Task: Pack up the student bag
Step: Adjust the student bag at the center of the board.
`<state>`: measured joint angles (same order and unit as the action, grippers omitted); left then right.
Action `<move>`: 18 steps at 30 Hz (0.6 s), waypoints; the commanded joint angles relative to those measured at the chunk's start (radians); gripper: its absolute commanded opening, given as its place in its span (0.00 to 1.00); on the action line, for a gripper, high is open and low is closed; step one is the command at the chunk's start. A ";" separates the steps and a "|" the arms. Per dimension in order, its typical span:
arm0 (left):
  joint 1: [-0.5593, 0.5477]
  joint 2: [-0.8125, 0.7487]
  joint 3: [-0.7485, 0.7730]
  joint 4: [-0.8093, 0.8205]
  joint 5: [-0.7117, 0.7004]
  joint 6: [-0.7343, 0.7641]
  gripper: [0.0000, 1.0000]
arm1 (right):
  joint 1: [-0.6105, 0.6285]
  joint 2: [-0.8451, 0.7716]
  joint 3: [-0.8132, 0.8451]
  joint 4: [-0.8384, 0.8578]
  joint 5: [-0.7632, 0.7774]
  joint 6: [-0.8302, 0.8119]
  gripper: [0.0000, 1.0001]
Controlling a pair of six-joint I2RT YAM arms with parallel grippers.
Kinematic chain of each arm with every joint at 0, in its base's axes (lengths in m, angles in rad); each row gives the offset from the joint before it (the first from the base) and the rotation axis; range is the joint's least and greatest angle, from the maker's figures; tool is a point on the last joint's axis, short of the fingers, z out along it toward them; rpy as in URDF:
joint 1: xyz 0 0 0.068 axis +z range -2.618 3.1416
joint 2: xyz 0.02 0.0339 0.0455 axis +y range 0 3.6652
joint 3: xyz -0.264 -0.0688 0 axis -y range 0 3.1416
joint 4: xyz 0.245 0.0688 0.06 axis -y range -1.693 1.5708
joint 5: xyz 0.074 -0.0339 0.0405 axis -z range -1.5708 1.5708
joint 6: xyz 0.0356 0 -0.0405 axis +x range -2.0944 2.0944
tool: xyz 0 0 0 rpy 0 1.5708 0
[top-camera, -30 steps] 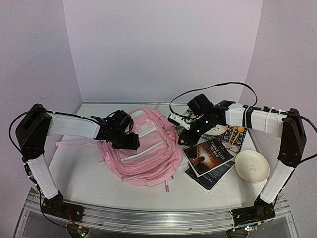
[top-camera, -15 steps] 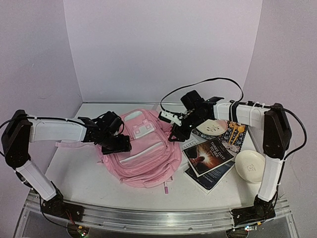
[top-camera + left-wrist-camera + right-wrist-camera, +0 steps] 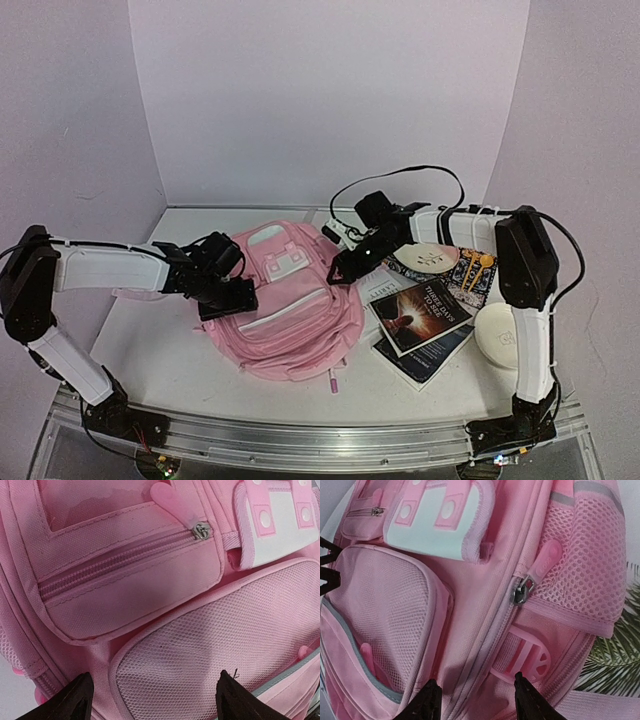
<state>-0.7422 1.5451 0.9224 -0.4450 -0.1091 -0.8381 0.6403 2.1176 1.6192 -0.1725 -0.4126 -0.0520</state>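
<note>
Pink fabric with white patches, your one student bag lies on the surface near one white bowl, with your left hand and right hand both released, fingers spread over it.

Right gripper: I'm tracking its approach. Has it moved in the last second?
Yes. The right gripper has shifted left, away from the dark book and toward the student bag's right side.
</note>
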 commanded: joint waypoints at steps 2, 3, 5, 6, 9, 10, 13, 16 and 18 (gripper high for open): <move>0.005 0.016 -0.025 -0.060 -0.029 -0.024 0.86 | 0.007 0.053 0.025 0.034 -0.053 0.169 0.44; 0.005 0.026 -0.024 -0.059 -0.034 -0.018 0.86 | 0.007 0.063 0.030 0.035 -0.064 0.184 0.41; 0.005 0.041 -0.018 -0.057 -0.049 -0.002 0.85 | 0.009 0.072 0.036 0.039 -0.093 0.209 0.35; 0.005 0.047 -0.014 -0.057 -0.063 0.008 0.84 | 0.012 0.069 0.035 0.041 -0.107 0.220 0.30; 0.006 0.076 0.008 -0.057 -0.096 0.040 0.83 | 0.025 0.043 0.024 0.048 -0.148 0.245 0.17; 0.006 0.087 0.017 -0.057 -0.105 0.053 0.82 | 0.030 0.031 0.017 0.051 -0.159 0.257 0.11; 0.008 0.123 0.045 -0.057 -0.128 0.092 0.79 | 0.043 -0.006 -0.012 0.056 -0.174 0.294 0.00; 0.018 0.145 0.069 -0.059 -0.162 0.128 0.75 | 0.057 -0.067 -0.059 0.060 -0.160 0.333 0.00; 0.029 0.151 0.088 -0.058 -0.181 0.156 0.73 | 0.067 -0.113 -0.092 0.062 -0.148 0.369 0.00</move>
<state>-0.7411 1.6512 0.9691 -0.4765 -0.2168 -0.7577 0.6627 2.1335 1.5860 -0.0673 -0.5111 0.2479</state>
